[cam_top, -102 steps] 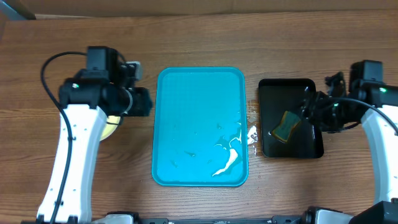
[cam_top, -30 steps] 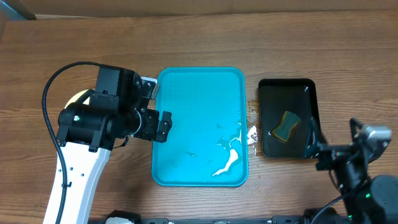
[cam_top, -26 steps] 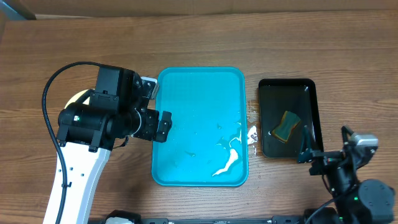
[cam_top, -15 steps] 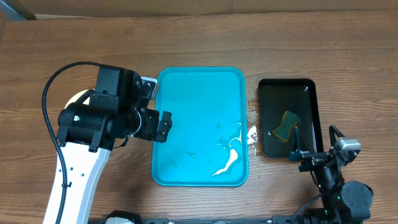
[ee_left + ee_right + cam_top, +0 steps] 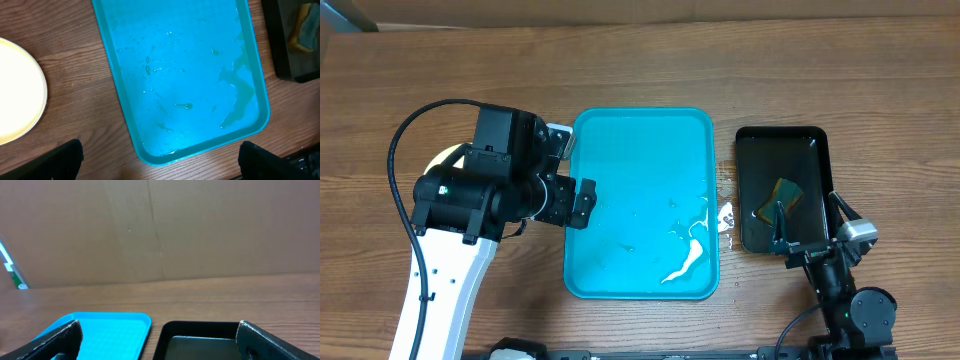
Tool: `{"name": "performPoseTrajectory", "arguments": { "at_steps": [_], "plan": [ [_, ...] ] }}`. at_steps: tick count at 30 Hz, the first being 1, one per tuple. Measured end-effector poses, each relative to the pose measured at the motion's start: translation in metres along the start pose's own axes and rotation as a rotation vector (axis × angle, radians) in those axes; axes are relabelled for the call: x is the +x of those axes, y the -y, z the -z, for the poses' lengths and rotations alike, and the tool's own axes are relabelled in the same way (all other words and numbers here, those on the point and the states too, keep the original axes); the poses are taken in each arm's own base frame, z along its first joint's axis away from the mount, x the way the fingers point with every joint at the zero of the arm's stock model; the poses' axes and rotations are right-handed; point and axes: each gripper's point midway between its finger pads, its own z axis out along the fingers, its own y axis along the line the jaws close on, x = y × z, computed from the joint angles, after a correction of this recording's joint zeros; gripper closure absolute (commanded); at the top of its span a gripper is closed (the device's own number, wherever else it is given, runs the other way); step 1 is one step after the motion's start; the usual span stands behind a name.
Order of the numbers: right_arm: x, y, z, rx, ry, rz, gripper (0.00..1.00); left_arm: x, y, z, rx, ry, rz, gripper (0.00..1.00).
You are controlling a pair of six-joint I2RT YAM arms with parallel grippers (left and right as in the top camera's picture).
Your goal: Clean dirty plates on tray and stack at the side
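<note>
— Overhead first. What have we got?

— The turquoise tray (image 5: 630,150) sits mid-table, its floor streaked with wet, and there's a whitish puddle (image 5: 685,255) toward the near right corner. The left gripper (image 5: 572,172) hangs over the tray's left rim with its jaws spread wide and nothing between them.

— And the plates?

— Just a sliver of a pale plate (image 5: 442,158) peeks out from under the left arm (image 5: 470,195). It's on the wood left of the tray, off it. I can't tell how many are stacked there.

— Right side?

— A black tray (image 5: 750,150) lies just right of the turquoise one, with a green-and-yellow sponge (image 5: 780,197) in it. There's a wet patch (image 5: 725,215) on the wood between the two trays. The right gripper (image 5: 810,228) is over the black tray's near end, jaws wide and holding nothing.

— Left wrist camera now.

— It looks straight down, and the wet turquoise tray fills most of the view. The pale plate is at the left edge, flat on the table (image 5: 75,45) and apart from the tray's rim. The fingers (image 5: 57,162) sit in the two bottom corners, far apart and gripping nothing. The black tray and sponge are at top right.

— Right wrist?

— That one looks level across the wood. The fingers (image 5: 52,340) are low at either side, wide apart, with nothing in between. Beyond them the two trays lie side by side, with a brown cardboard wall (image 5: 150,230) behind.
</note>
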Motion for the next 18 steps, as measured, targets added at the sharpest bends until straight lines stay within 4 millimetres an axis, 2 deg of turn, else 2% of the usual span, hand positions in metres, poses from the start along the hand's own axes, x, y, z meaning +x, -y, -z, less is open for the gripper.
{"name": "performPoseTrajectory", "arguments": {
  "at_steps": [5,18],
  "plan": [
    [0.021,0.003,0.001,0.012,-0.085,-0.009,0.00,0.000,0.000,0.000,0.000,0.000,0.000,0.00],
    [0.021,0.003,0.001,0.013,-0.085,-0.010,0.00,0.000,0.000,0.000,0.000,0.000,0.000,0.00]
  ]
}}
